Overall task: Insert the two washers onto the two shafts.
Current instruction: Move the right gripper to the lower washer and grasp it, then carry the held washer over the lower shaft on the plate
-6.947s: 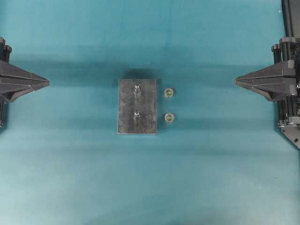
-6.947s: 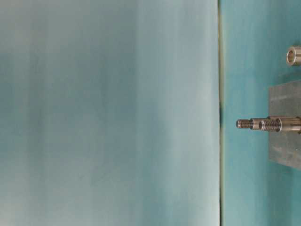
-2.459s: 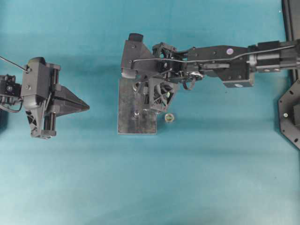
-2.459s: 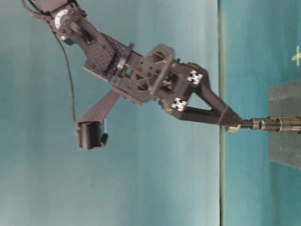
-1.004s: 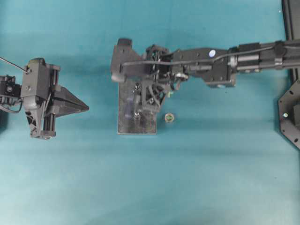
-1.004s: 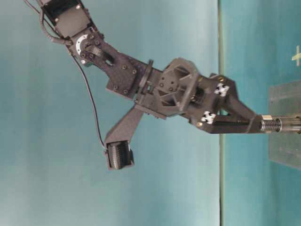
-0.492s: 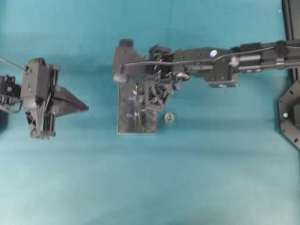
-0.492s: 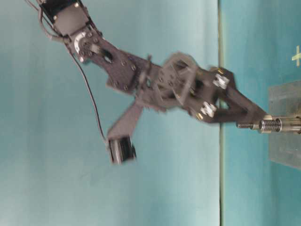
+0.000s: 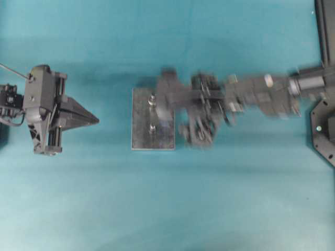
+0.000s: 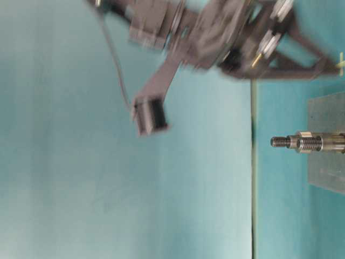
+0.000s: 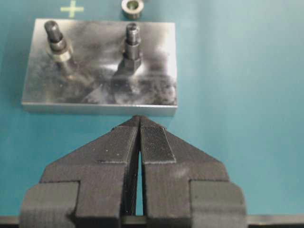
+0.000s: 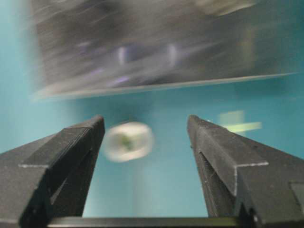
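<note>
A grey metal plate (image 9: 141, 130) carries two upright threaded shafts. The far shaft (image 9: 152, 99) has a washer (image 11: 61, 53) seated low on it; it also shows in the table-level view (image 10: 303, 142). The near shaft (image 11: 132, 38) is bare. A second washer (image 12: 128, 141) lies on the mat beside the plate, between the open fingers of my right gripper (image 12: 145, 124). In the overhead view the blurred right gripper (image 9: 196, 133) hides this washer. My left gripper (image 11: 140, 121) is shut and empty, well left of the plate (image 9: 93, 119).
The teal mat (image 9: 167, 209) covers the table. The right arm (image 9: 261, 97) stretches across from the right edge. A yellow-green cross mark (image 11: 71, 8) sits on the mat beyond the plate.
My right gripper has let go of the washer on the far shaft, opened, and swung right off the plate to over the loose washer. The left arm has come down and moved toward the plate.
</note>
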Motion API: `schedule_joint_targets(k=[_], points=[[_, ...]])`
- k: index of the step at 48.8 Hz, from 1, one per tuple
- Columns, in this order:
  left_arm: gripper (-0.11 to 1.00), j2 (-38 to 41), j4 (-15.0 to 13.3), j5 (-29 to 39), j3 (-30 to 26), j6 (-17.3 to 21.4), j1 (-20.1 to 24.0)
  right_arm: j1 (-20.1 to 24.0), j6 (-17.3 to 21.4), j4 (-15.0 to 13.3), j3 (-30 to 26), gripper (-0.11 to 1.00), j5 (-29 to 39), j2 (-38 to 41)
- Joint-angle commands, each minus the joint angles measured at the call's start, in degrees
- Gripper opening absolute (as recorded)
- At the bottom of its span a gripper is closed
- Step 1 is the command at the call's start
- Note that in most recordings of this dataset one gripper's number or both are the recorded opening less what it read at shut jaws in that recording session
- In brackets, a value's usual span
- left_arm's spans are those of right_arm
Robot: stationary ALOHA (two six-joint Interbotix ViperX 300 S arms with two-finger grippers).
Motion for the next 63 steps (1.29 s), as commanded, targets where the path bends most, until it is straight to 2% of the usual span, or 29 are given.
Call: schedule_joint_targets(k=[1, 11, 47, 51, 63], points=[[0.0, -0.26, 0.09, -0.62, -0.7, -0.09, 0.0, 0.0, 1.85, 0.09, 0.26, 0.77, -1.76, -1.14], [0.0, -0.18, 0.09, -0.62, -0.7, 0.0, 0.0, 0.53, 2.55, 0.18, 0.7, 0.77, -4.39, 1.41], [0.0, -0.09, 0.09, -0.7, -0.44, 0.0, -0.09, 1.76, 4.22, 0.09, 2.72, 0.76, -4.31, 1.93], [0.0, 0.0, 0.09, -0.7, -0.62, 0.09, -0.09, 1.76, 4.13, 0.09, 2.81, 0.71, -4.48, 1.93], [0.0, -0.09, 0.09, -0.7, -0.7, 0.26, 0.0, 1.76, 4.22, 0.18, 2.81, 0.44, -4.22, 2.37]])
